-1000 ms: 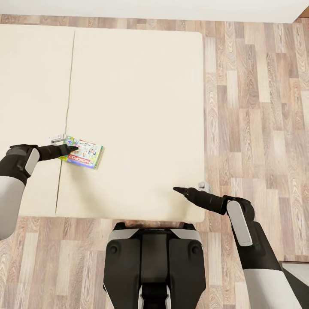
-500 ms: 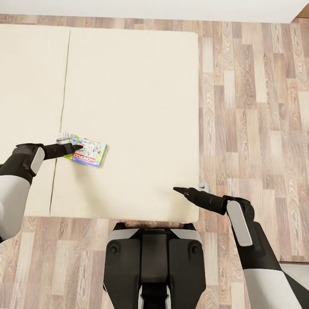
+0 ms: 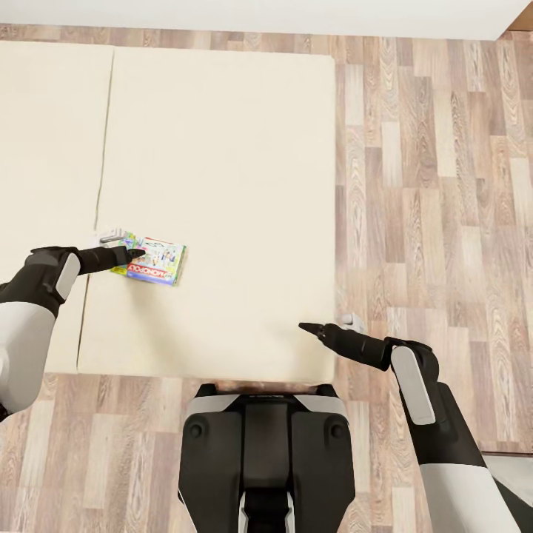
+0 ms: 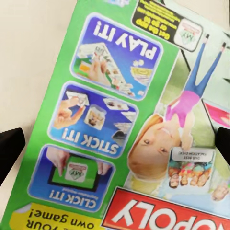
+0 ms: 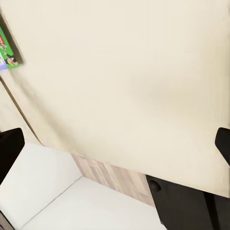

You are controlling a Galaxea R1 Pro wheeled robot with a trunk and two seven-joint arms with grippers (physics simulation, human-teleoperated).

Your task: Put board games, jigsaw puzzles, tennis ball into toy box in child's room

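Board game [image 3: 155, 260] lies on the bed [image 3: 222, 148], left end effector [image 3: 127, 246] above it.

1. We read "MONOPOLY" in white on a red band along one edge of the board game [image 3: 154, 260] in the head view; in the left wrist view [image 4: 143, 120] only "OPOLY" of it showed.
2. On its green side panel we read "PLAY IT!", "STICK IT!" and "CLICK IT!", each beside a small photo.
3. A yellow patch at the cover's corner read "own game!"; the smaller print was too fine to read.
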